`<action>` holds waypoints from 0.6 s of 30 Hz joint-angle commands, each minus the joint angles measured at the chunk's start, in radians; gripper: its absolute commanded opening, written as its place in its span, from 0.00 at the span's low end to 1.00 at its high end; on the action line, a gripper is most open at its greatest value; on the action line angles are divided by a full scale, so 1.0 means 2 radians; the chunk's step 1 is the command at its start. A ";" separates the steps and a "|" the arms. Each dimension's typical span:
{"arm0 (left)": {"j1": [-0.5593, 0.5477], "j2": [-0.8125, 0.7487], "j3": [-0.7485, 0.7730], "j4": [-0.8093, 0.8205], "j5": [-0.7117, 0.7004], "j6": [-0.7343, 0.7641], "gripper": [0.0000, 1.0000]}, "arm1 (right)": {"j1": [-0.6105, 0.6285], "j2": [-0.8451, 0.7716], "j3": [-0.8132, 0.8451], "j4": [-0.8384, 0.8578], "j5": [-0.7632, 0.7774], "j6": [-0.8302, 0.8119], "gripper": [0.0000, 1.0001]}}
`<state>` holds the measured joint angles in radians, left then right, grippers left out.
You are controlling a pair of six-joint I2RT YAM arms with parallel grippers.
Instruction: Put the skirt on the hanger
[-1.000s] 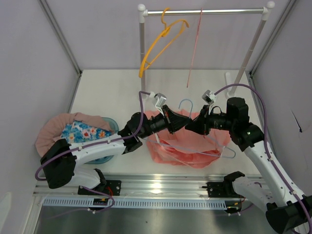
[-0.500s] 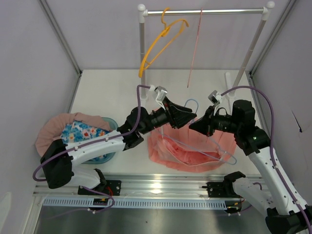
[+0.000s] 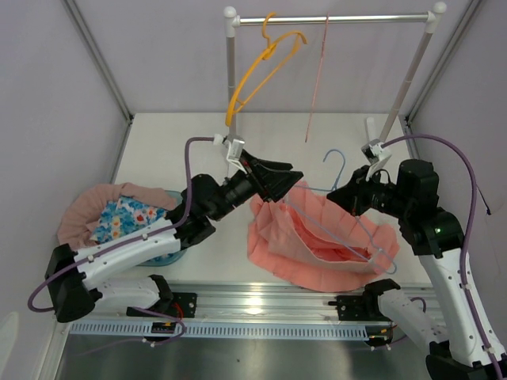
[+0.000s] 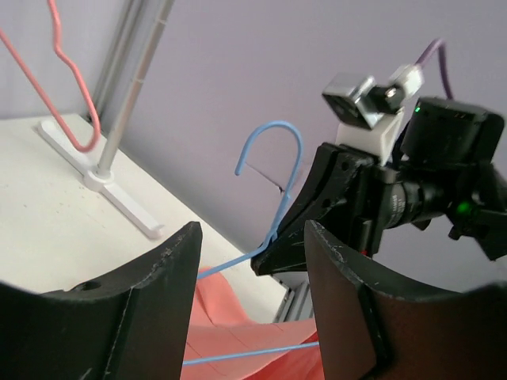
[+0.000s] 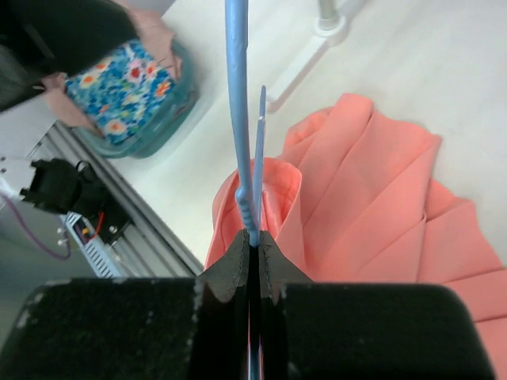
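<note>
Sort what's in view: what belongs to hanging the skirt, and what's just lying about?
In the job: skirt, blue hanger, left hand, right hand.
Lying about: orange hanger, pink hanger, teal basin, floral cloth.

Top camera looks down from behind; both wrist cameras closely share the skirt [image 3: 273, 245].

I'm seeing a yellow hanger [image 3: 268, 68] and pink hanger [image 3: 317, 77] hanging off the rail [image 3: 348, 17], top centre. Teal basin [image 3: 181, 201] sitting at left, holding floral cloth [image 3: 131, 215] and pink cloth [image 3: 85, 207].
</note>
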<state>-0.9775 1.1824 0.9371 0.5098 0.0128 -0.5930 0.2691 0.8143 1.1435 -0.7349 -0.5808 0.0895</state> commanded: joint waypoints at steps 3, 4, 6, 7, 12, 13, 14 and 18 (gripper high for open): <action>0.000 -0.063 0.018 -0.068 -0.049 0.018 0.59 | -0.027 0.006 0.062 -0.035 0.066 -0.002 0.00; 0.000 -0.079 0.021 -0.080 -0.061 0.019 0.59 | -0.032 0.012 0.073 -0.041 0.077 -0.004 0.00; 0.000 -0.096 0.027 -0.117 -0.068 0.020 0.59 | -0.043 0.032 0.108 -0.059 0.105 -0.016 0.00; 0.000 -0.105 0.028 -0.128 -0.070 0.023 0.59 | -0.058 0.039 0.118 -0.062 0.112 -0.021 0.00; 0.000 -0.158 0.038 -0.215 -0.081 0.024 0.58 | -0.112 0.097 0.184 -0.045 0.138 -0.023 0.00; 0.000 -0.163 0.038 -0.225 -0.082 0.026 0.58 | -0.120 0.105 0.201 -0.036 0.145 -0.016 0.00; 0.000 -0.169 0.039 -0.235 -0.083 0.027 0.58 | -0.124 0.114 0.210 -0.025 0.150 -0.012 0.00; 0.000 -0.204 0.038 -0.289 -0.084 0.033 0.57 | -0.130 0.179 0.261 0.040 0.182 0.005 0.00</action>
<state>-0.9775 0.8124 0.9771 0.0528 -0.1387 -0.5587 0.0185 1.1099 1.5650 -0.8246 -0.2916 0.0677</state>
